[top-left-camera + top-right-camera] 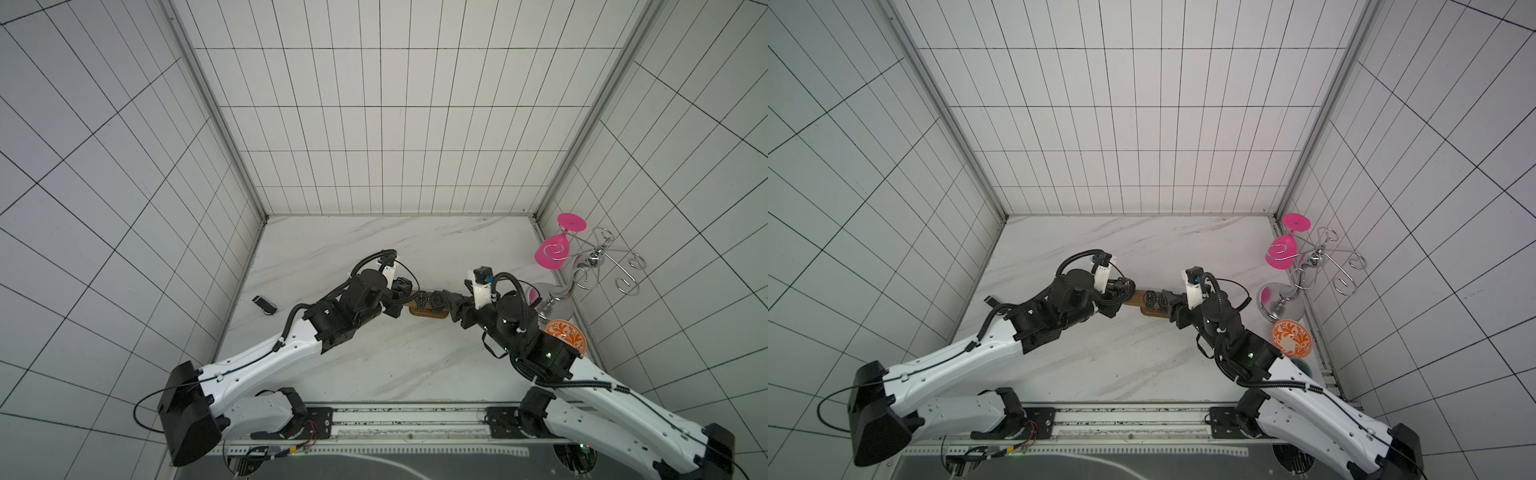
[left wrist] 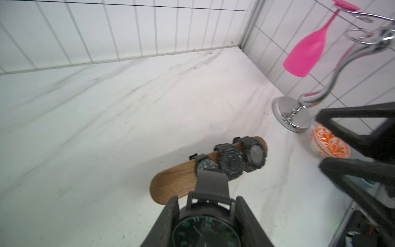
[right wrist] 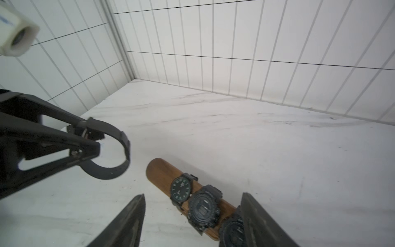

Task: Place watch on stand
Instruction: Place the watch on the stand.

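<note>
The left end effector (image 2: 206,205) is clamped on a black watch (image 2: 206,233), with a finger pressed against each side of the dial. In the right wrist view the watch's strap (image 3: 119,158) curls out from the fingers in an open loop. The watch is held in the air just off the left end of the stand (image 2: 177,179), near it but not on it. One end of the strap reaches towards the stand; whether it touches the wood I cannot tell.

The stand lies on the table (image 1: 374,249) between the 2 arms, its brown bar running roughly left to right in both top views (image 1: 1136,297). 3 black watches are strapped around the bar side by side: a slim one with green marks (image 3: 181,189), then 2 chunky ones (image 3: 203,209) (image 3: 232,233) towards the right end. The left part of the bar is bare.

The right end effector (image 3: 192,194) has its fingers wide apart and grips nothing. It sits low over the right end of the stand, with the chunky watches between or under its fingers.

At the right edge of the table stand a chrome rack (image 1: 598,266) with a pink glass (image 1: 550,251) hung upside down, and an orange-patterned bowl (image 1: 567,334).
</note>
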Available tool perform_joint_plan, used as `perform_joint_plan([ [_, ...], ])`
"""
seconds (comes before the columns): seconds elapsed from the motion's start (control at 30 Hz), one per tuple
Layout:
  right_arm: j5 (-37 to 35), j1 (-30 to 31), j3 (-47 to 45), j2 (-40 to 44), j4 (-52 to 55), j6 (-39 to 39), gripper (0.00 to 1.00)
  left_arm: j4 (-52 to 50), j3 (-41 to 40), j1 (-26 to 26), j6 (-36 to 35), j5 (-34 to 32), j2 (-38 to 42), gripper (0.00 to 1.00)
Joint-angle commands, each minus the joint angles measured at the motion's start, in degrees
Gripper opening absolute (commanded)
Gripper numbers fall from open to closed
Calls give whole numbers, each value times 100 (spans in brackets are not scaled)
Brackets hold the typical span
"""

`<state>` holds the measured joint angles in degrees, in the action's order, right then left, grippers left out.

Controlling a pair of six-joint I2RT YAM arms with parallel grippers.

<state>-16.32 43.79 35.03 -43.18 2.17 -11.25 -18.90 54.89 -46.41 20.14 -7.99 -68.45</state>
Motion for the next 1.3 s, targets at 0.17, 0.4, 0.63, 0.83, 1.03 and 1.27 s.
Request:
perform_joint_plan([
  [0.17, 158, -2112, 450, 163, 991, -959, 81, -1163, 574, 1027, 139, -479, -628, 26],
  [0.4, 1541, -2995, 245, -283, 993, -1335, 82, -1303, 843, 1231, 169, -481, -1285, 26],
  [0.63, 2464, -3171, -107, -880, 543, -1551, 82, -1616, 1328, 1142, 308, -2, -2201, 24],
  [0.83, 3004, -3254, -300, -1216, 172, -1582, 82, -1613, 1521, 880, 367, -11, -2601, 23],
  [1.03, 3250, -3282, -470, -1472, -53, -1599, 82, -1590, 1652, 696, 473, -26, -2820, 23],
  [1.27, 3429, -3289, -667, -1615, -286, -1687, 82, -1617, 1788, 533, 603, -61, -3017, 23],
])
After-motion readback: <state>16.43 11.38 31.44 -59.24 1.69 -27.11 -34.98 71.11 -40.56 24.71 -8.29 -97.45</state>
